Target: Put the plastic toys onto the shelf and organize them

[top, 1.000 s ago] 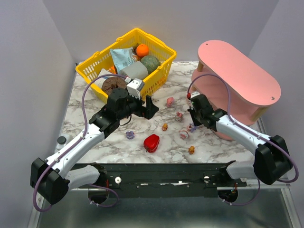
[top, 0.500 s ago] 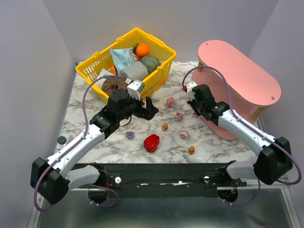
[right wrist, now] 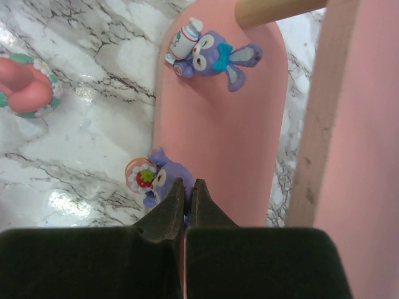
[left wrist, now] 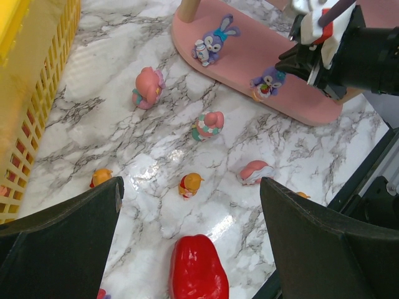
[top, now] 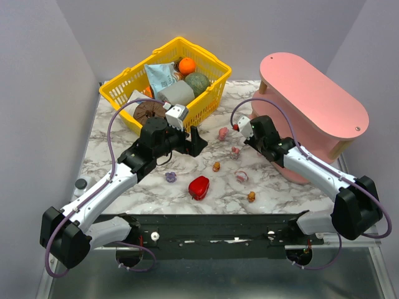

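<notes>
Reaching away from the loose toys on the marble, the right arm had swung its claw toward the far right, up to the shelf, over the last second; the left arm had hardly shifted.

The right claw's jaws were pressed together with only a hairline between them. They pinched the back of a purple bunny carrying a strawberry cake. That bunny lay at the near left edge of the shelf's bottom board, its front hanging over the edge (which part of it the tips gripped was hidden). A second bunny, purple with a blue bow, lay farther along the same board, near a wooden post and well apart from the claw.

The left claw hung above the table just near of the yellow basket, jaws spread as wide as they go, holding and touching nothing.

Below it, loose on the marble, lay:
- a pink toy toward the basket
- a pink toy in a flowered ring
- a small orange toy
- another orange one
- a flat pink toy

A glossy red pepper lay nearest the arms.
</notes>
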You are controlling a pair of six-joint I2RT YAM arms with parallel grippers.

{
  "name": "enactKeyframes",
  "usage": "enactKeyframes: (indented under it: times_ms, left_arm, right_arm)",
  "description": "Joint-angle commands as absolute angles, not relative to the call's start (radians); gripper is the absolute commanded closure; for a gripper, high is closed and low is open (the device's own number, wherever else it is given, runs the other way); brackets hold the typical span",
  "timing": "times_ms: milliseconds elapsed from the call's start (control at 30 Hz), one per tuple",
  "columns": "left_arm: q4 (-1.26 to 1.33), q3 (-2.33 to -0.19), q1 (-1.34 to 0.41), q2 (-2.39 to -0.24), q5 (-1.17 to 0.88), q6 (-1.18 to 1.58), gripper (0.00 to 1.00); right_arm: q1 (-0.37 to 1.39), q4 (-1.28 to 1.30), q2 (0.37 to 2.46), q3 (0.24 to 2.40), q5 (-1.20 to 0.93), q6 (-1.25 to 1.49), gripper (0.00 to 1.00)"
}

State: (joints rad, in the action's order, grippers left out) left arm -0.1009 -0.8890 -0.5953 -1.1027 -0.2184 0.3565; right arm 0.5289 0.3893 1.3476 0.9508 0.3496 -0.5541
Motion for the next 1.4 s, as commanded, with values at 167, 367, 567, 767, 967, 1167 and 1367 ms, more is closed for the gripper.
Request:
enactKeyframes:
  times_ms: [167, 367, 567, 767, 967, 1167, 1367]
  left_arm:
    - [-0.075, -0.879, -0.584, -1.092, -0.244, 0.362, 0.01]
    - [-0.077, -0.88, -0.583, -1.097, -0.247, 0.36, 0.01]
    - [-0.077, -0.876, -0.58, -1.097, -0.247, 0.362, 0.01]
    - [-0.075, -0.871, -0.578, -1.097, -0.247, 0.362, 0.01]
    - [-0.074, -0.87, -0.575, -1.098, -0.249, 0.362, 0.01]
    - [-0.072, -0.865, -0.574, -1.094, -0.248, 0.362, 0.01]
    - [-0.071, -0.862, -0.572, -1.094, -0.247, 0.364, 0.01]
  right_arm:
    - [0.512, 0.276, 1.364, 0.884, 0.405, -0.589, 0.99]
    - [0.494, 0.236, 1.368, 0.87, 0.449, -0.581, 0.99]
    - [0.48, 0.207, 1.381, 0.856, 0.472, -0.581, 0.99]
    - [0.462, 0.195, 1.384, 0.85, 0.48, -0.571, 0.98]
    - [0.459, 0.195, 1.399, 0.856, 0.491, -0.551, 0.91]
    - [0.457, 0.19, 1.413, 0.862, 0.526, -0.538, 0.8]
    - [0.456, 0.181, 1.413, 0.862, 0.543, -0.543, 0.7]
